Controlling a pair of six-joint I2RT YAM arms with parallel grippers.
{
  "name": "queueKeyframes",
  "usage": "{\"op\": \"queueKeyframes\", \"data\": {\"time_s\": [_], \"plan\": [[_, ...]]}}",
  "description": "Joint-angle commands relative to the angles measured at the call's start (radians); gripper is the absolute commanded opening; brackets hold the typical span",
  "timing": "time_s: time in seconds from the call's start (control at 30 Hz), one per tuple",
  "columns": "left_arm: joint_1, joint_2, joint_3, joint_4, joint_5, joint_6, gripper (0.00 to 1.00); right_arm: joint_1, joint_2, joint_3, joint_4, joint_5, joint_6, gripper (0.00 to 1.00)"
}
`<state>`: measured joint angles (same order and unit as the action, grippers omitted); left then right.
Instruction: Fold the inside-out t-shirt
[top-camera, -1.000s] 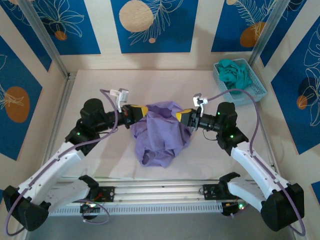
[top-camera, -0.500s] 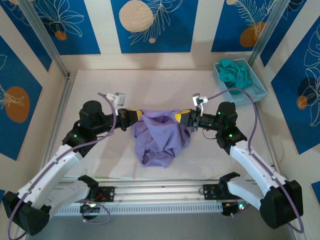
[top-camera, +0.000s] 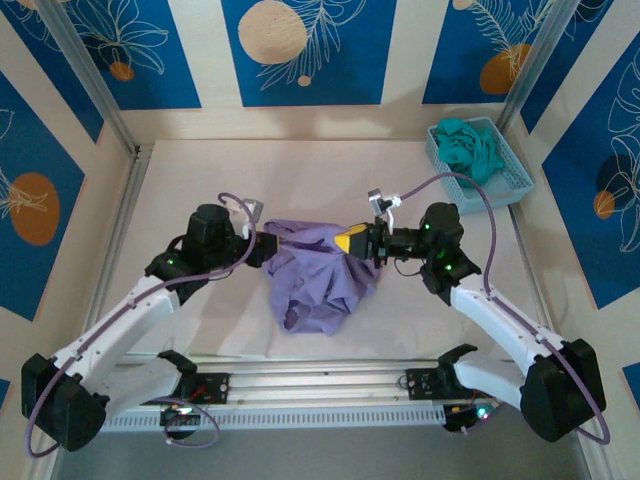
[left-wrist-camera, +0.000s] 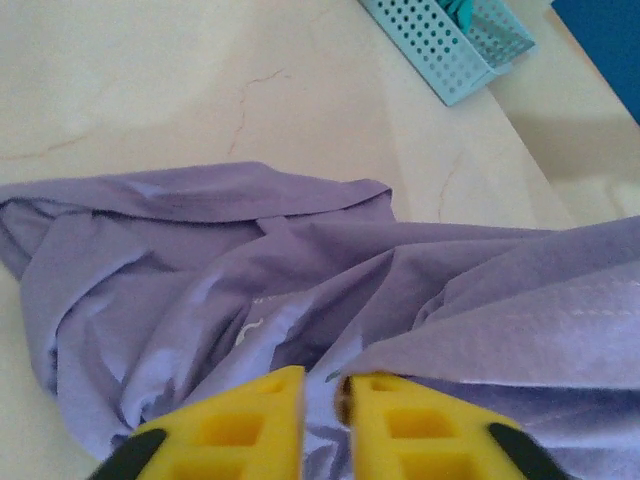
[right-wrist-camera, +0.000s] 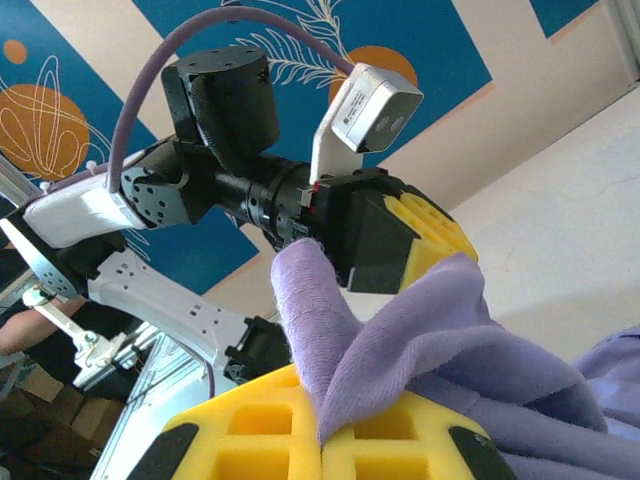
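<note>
1. Inside-out t-shirt (top-camera: 320, 280), lavender, bunched in a rumpled heap near the middle of the table (top-camera: 190, 180), between the two arms. Upper edge drawn up between the grippers, lower folds resting on the surface toward the near edge.
2. From the left wrist, broad creased folds of the lavender cloth (left-wrist-camera: 200, 260) spread over the pale tabletop, with faint white marks near the middle of the folds.
3. Right gripper (top-camera: 349, 241) at the heap's upper right, clenched on a pinch of the cloth. In the right wrist view, yellow fingers (right-wrist-camera: 250, 440) pressed together, and a ridge of fabric (right-wrist-camera: 400, 350) rising out from between them.
4. Left gripper (top-camera: 265, 247) at the heap's upper left, against the cloth edge. In the left wrist view, yellow fingers (left-wrist-camera: 250, 425) nearly together with only a thin slit between, cloth lying right at the tips. Cannot tell whether any fabric is pinched there or let go.
5. Grippers facing each other across the raised cloth, near one another.
6. Pale blue perforated basket (top-camera: 505, 185) at the far right corner of the table, well apart from the heap, holding a teal garment (top-camera: 468, 145).
7. Blue wall panels (top-camera: 300, 50) with orange discs and white leaf outlines behind and beside the table.
</note>
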<state>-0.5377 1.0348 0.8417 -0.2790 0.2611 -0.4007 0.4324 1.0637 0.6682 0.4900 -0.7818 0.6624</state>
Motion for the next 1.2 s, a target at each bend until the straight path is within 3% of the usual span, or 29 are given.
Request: {"op": "queueKeyframes", "data": {"time_s": [0.0,0.2,0.4,0.57,0.87,1.07,1.17], "plan": [[-0.028,-0.076,-0.016,0.002,-0.056,0.094,0.32,0.006,0.01,0.043,-0.008,-0.018,-0.014,0.0],[-0.133,-0.16,-0.013,0.049,-0.172,0.25,0.53,0.005,0.01,0.062,-0.086,-0.008,-0.058,0.0],[-0.277,-0.05,0.091,0.022,-0.238,0.453,0.66,0.003,0.016,0.084,-0.126,-0.023,-0.073,0.0],[-0.312,0.045,0.14,0.064,-0.229,0.527,0.72,0.002,0.027,0.095,-0.144,-0.048,-0.082,0.0],[-0.311,0.117,0.185,0.084,-0.237,0.526,0.55,-0.003,0.009,0.08,-0.205,-0.053,-0.134,0.0],[-0.307,0.145,0.209,0.083,-0.167,0.51,0.46,-0.005,0.013,0.087,-0.257,-0.068,-0.185,0.0],[-0.306,0.168,0.225,0.075,-0.126,0.504,0.36,-0.01,0.014,0.087,-0.253,-0.083,-0.183,0.0]]}}
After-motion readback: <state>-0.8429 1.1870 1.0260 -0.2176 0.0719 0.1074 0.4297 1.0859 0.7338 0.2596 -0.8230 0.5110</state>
